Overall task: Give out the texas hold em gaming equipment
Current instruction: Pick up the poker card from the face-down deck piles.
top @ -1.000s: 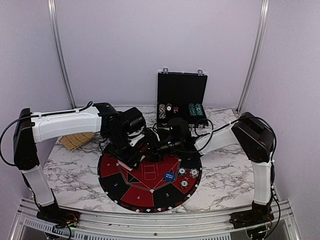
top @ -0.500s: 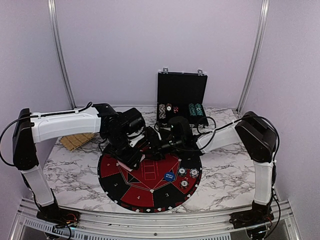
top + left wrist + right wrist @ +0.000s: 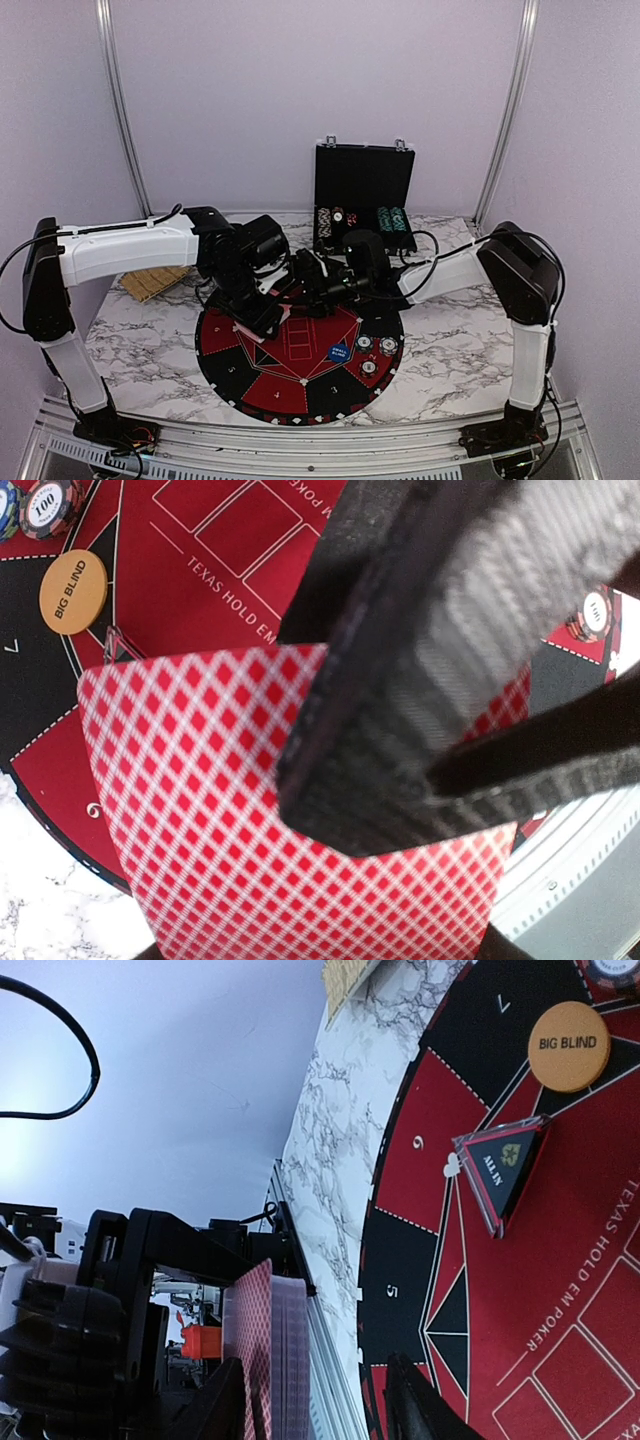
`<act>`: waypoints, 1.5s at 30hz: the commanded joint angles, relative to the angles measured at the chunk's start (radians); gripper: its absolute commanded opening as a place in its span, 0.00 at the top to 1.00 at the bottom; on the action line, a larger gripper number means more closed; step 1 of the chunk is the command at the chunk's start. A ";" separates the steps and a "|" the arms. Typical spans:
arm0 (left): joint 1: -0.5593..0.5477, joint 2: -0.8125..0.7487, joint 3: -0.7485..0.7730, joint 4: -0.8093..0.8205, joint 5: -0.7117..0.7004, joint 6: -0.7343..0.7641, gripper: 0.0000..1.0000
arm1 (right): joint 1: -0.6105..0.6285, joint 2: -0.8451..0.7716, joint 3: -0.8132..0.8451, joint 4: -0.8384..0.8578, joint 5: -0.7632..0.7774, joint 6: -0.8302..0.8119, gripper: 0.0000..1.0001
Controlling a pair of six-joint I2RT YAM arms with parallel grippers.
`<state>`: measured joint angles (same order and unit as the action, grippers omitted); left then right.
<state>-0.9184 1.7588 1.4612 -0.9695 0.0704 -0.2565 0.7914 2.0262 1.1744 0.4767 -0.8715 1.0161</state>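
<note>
Red-backed cards [image 3: 200,800] are clamped in the left jaws, above the left of the round mat [image 3: 300,385]; the right jaws are parted just beside them. Dealing is judged in hand: next, one card must be pinched off alone

**Where the Three Cameras Look**

The top camera sits high up behind the left arm [image 3: 130,250] and the right arm [image 3: 450,275]. From far away it looks down and forward at the whole table [image 3: 140,345], the round mat [image 3: 300,355] and the back wall [image 3: 300,100].

The left wrist camera is very close. It looks down past its own black finger [image 3: 420,680] at the cards [image 3: 200,810], with the mat under them.

The right wrist camera is low and tipped sideways. It looks across the mat toward the left arm and sees the same cards [image 3: 256,1340] nearly edge-on.

Both wrist cameras show the orange disc [image 3: 73,591] [image 3: 568,1046]. All three show the mat.
</note>
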 commanded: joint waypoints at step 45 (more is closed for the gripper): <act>0.000 -0.050 -0.016 0.009 -0.026 0.001 0.58 | -0.008 -0.032 -0.070 0.128 -0.036 0.099 0.88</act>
<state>-0.9184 1.7500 1.4330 -0.9665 0.0513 -0.2611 0.7860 1.9816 1.1061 0.5728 -0.8948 1.1080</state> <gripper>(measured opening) 0.653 0.143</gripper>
